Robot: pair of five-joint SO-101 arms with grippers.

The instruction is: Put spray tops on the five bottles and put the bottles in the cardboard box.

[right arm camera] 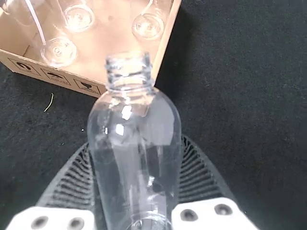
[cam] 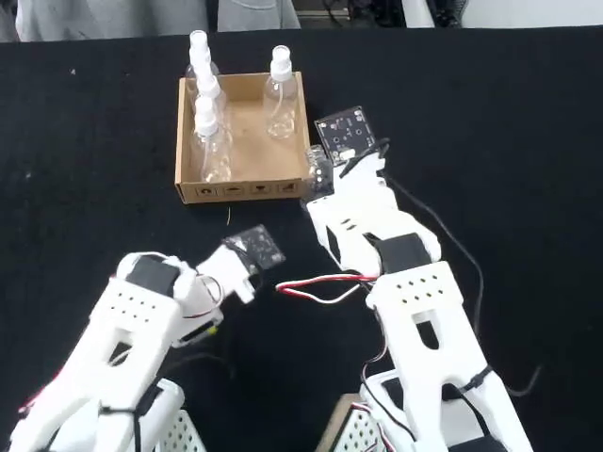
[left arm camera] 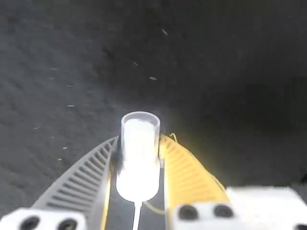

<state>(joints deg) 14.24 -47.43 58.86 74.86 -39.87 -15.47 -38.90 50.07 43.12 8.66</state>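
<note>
On a black table [cam: 490, 113], two white robot arms sit side by side in front of a cardboard box [cam: 240, 190]. The left gripper [left arm camera: 139, 141] is pinched around a white spray top [left arm camera: 139, 158]. Its grey and yellow fingers press against either side of the top's clear cap, which points away from the wrist over bare tabletop. This arm is well short of the box, near the table's front. The right gripper [right arm camera: 136, 143] clasps a clear bottle [right arm camera: 132, 96] around its body, one ribbed finger on each side. The threaded neck is bare and open, aimed toward the box's near right corner, and the bottle lies just beside that corner, outside the box. Four capped bottles [cam: 212, 141], each with a white sprayer, stand upright at the box. Three form a row along its left side and one stands toward the far right. The farthest bottle of the row rises at the far left corner, and it cannot be told whether its base rests inside the wall. A red and white cable [cam: 316, 287] loops across the table between the two arms.
</note>
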